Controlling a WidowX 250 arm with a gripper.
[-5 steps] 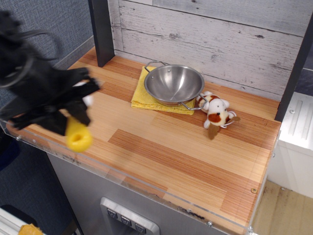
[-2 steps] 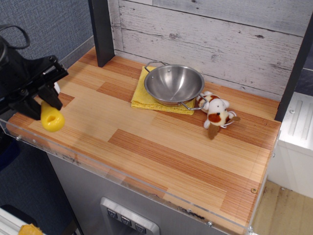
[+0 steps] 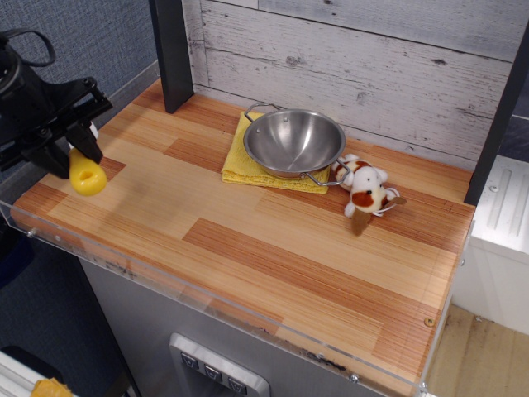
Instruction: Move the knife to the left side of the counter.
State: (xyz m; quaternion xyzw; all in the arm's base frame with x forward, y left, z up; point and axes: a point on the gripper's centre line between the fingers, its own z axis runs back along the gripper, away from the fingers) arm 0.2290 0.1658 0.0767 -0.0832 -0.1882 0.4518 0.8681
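Releasing too early looks like the main risk: the knife [image 3: 86, 175] hangs at the far left of the frame, close to the clear rim at the counter [image 3: 273, 240] edge, and its rounded yellow handle could roll or tip toward that rim if let go while it is off the wood; whether it touches the surface I cannot tell. The gripper [image 3: 73, 147] is clenched narrowly on the knife, its dark fingers clamped above the handle and hiding the blade, well apart from the steel bowl [image 3: 293, 141] and plush toy [image 3: 366, 189] further right.
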